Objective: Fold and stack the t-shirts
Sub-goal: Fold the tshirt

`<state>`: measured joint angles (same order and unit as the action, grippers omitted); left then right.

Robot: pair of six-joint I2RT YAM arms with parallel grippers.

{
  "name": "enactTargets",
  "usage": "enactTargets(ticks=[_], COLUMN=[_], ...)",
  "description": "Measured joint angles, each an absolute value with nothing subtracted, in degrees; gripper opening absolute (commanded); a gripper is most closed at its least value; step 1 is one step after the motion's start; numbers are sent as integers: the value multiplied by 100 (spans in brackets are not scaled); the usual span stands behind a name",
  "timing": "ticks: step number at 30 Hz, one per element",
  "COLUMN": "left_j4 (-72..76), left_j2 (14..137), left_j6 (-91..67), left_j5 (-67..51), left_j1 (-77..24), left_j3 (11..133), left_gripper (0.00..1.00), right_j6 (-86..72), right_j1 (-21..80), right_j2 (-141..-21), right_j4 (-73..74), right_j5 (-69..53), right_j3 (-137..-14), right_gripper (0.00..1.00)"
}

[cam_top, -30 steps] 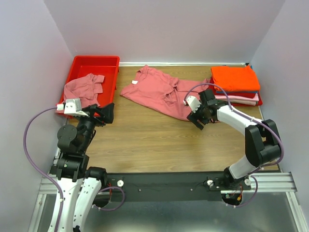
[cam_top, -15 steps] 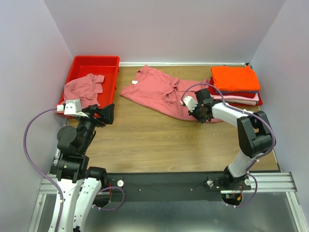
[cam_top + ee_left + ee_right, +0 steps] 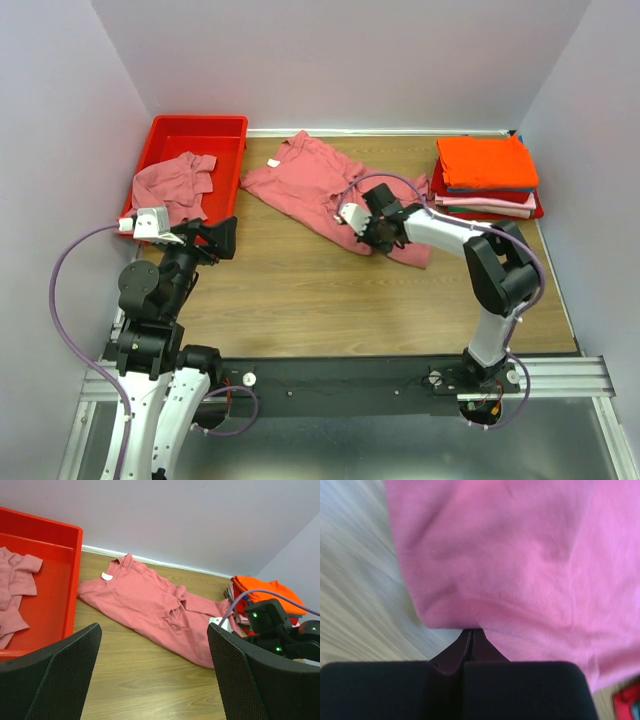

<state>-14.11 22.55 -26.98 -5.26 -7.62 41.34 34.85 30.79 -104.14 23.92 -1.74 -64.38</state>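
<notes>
A large dusty rose-pink t-shirt (image 3: 300,178) with a white neck tag lies rumpled across the back middle of the wooden table (image 3: 300,290). My right gripper (image 3: 372,238) sits at its near right hem, shut on a fold of the fabric. The right wrist view shows the fingertips pressed together under the pink t-shirt (image 3: 510,555), where the right gripper (image 3: 472,632) pinches its edge. My left gripper (image 3: 222,237) hangs open above the table's left side, beside the bin. In its own view the left gripper (image 3: 152,680) is empty, with the t-shirt (image 3: 150,610) beyond it.
A red plastic bin (image 3: 195,130) at the back left holds another crumpled pink shirt (image 3: 172,185). A stack of folded shirts with an orange one on top (image 3: 487,160) stands at the back right. White walls enclose the table on three sides.
My right gripper has shut on the pink t-shirt's hem and moved left, dragging that part of the shirt with it. The left arm has not moved.
</notes>
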Motion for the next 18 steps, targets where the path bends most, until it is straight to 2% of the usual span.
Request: enactTargets(ticks=[9,18], left_j4=[-1695,-1761], left_j2=[2233,2224], left_j6=[-2589,-2473], left_j5=[-521,-526], left_j1=[-762,-762], left_j3=[4222,4379], left_gripper=[94,94], right_j6=[3122,2823], right_j1=[3990,4869], right_j2=[-11183,-11209], right_j4=[2840,3118], right_j5=[-956,-1933], right_j3=[-7577,-7605], right_gripper=[1,2])
